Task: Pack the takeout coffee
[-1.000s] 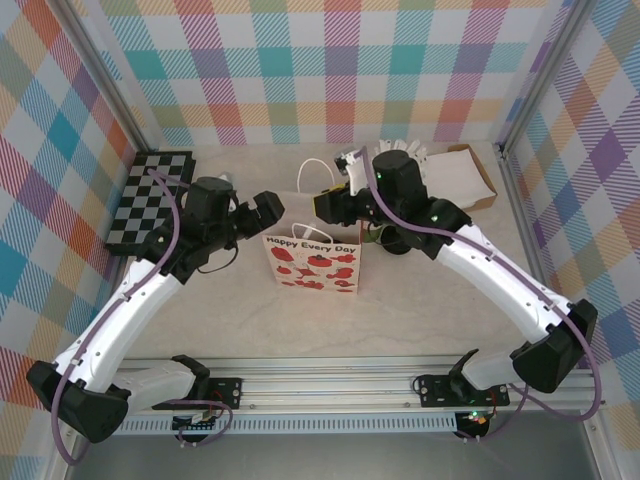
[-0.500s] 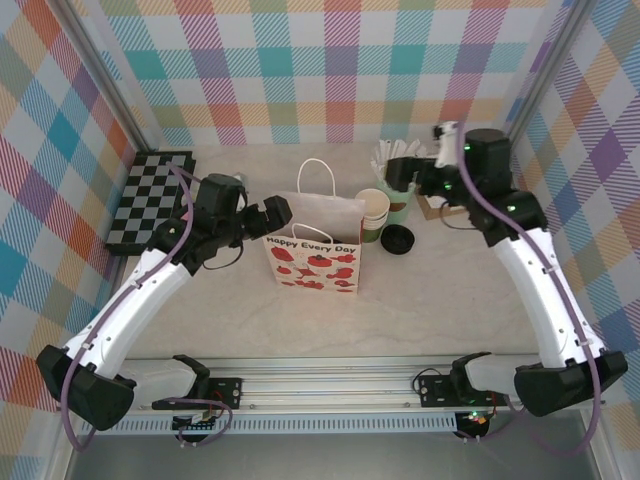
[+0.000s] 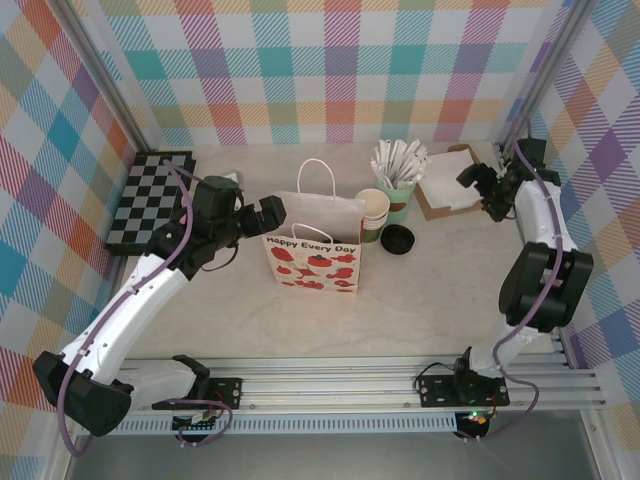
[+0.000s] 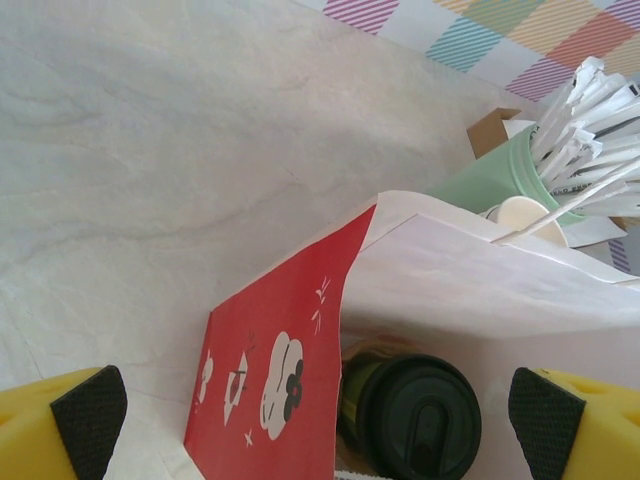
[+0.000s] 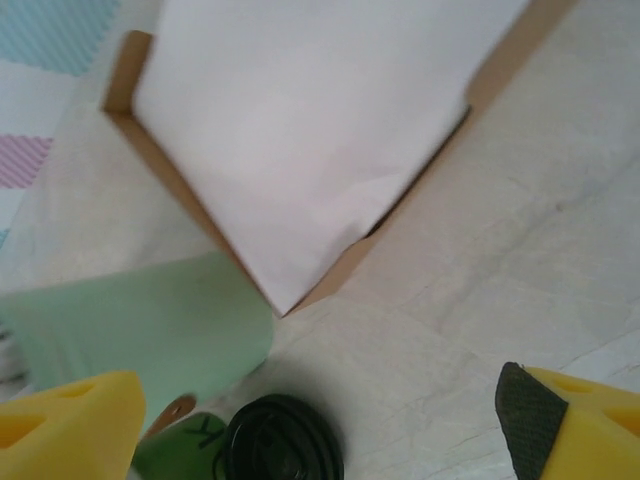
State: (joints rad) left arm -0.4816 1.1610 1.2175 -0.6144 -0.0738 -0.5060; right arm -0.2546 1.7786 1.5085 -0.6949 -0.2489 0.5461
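Hands both stand open. The left hand [image 3: 270, 214] sits at the left edge of the bag [image 3: 312, 262], and the coffee [image 4: 420, 425] is upright inside, lid on. The right hand [image 3: 478, 181] hangs by the box [image 3: 430, 208]. Backing the left hand away gently should keep the bag from tipping.

On the worktop [image 3: 440, 300], the paper bag [image 3: 312, 262] stands just right of the left end effector [image 3: 274, 214]. The shallow box [image 3: 448, 170] lies just left of the right end effector [image 3: 478, 184], and the cup stack [image 3: 373, 212] is farther left.
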